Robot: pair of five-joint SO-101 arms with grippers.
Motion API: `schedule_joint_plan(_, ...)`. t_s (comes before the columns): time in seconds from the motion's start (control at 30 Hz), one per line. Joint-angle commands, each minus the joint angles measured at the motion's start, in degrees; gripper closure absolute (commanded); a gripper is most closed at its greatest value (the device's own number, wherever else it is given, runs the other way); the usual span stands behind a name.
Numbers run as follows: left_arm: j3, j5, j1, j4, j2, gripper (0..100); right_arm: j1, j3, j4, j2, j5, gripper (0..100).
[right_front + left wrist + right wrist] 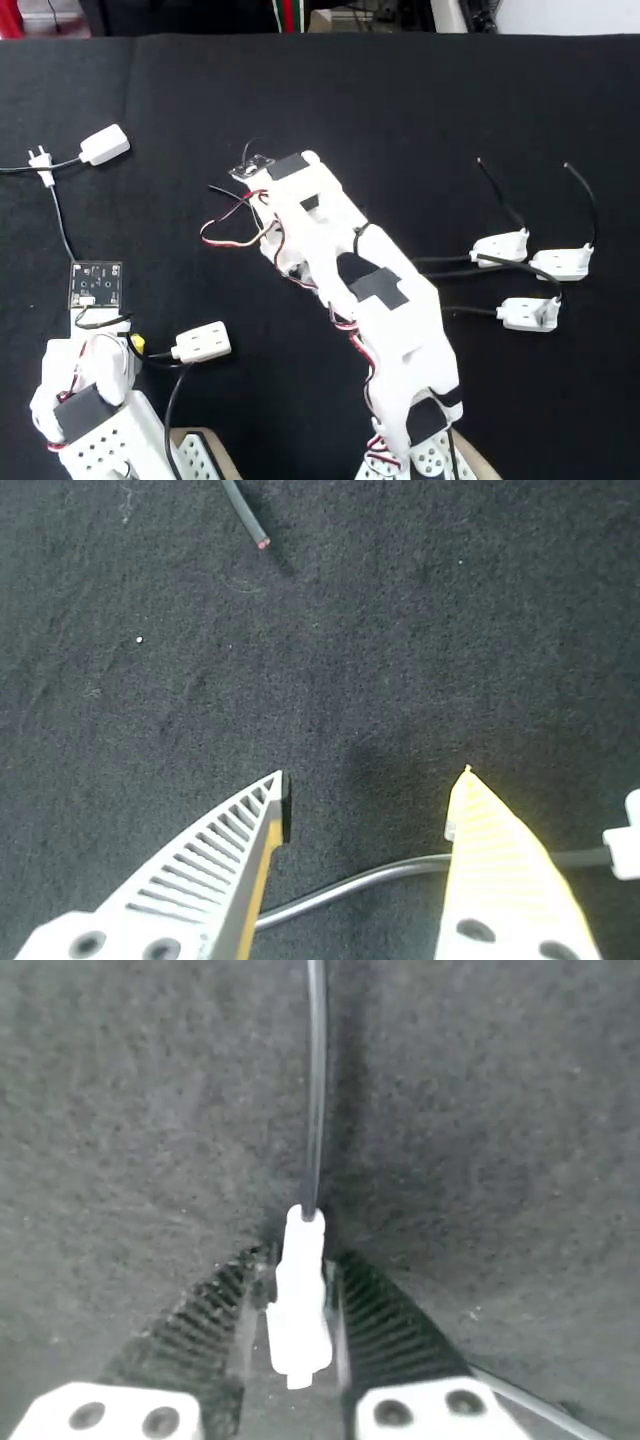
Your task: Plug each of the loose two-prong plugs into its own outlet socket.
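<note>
Right wrist view: right claw [298, 1260] clenched on white plug [298, 1305], its cord [316, 1080] running off over black table [480, 1110]. Left claw [370, 780] spread apart above a black wire [330, 890].

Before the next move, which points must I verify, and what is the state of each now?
1. Right gripper shut on the small white plastic two-prong plug: ok.
2. Prongs of that plug straight: cannot tell.
3. Its thin black cable lies straight, untangled: ok.
4. Left gripper open and empty: ok.
5. Left gripper clear of cords: not ok, a black cord lies on the cloth between its fingers.
</note>
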Motion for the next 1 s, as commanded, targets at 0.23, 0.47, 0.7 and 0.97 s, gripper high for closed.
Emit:
schedule_joint_plan(0.23,-0.1,-0.4,0.0,0.0,0.4,73,-1.1,-5.4,6.2,0.7,0.3,97.3)
schedule_joint_plan(0.47,-0.1,-0.4,0.0,0.1,0.4,73,-5.7,-8.7,10.2,2.0,2.2,80.5)
schedule_joint_plan(0.7,-0.1,-0.4,0.0,0.1,0.4,73,-5.1,-13.0,12.2,7.4,1.9,95.6)
schedule_joint_plan(0.97,-0.1,-0.4,0.0,0.1,0.4,73,-5.0,-15.5,13.8,8.0,2.2,98.6)
